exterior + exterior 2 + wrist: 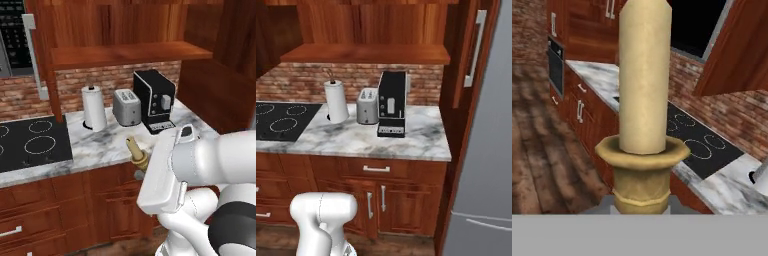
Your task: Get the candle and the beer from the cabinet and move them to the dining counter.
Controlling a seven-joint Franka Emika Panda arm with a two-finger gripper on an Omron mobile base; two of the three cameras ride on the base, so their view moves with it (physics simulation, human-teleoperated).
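The candle [136,153], a cream taper in a brass holder, sticks out leftward and up from my white hand in the left base view, in front of the counter edge. In the hand view the candle [644,80] stands close up at the centre, its brass cup [642,167] low in the picture. My gripper [146,167] is shut on the candle's holder; the grey fingertips show in part beside it. The cabinet [125,53] stands open above the counter, its wooden shelf [366,53] bare, one door [472,50] swung out at right. The beer and the dining counter are out of view.
On the marble counter [356,140] stand a paper towel roll [336,101], a toaster [367,105] and a black coffee machine [392,103]. A black cooktop [30,142] lies to the left. A grey fridge [486,165] closes the right side. Drawers and doors [376,195] sit below.
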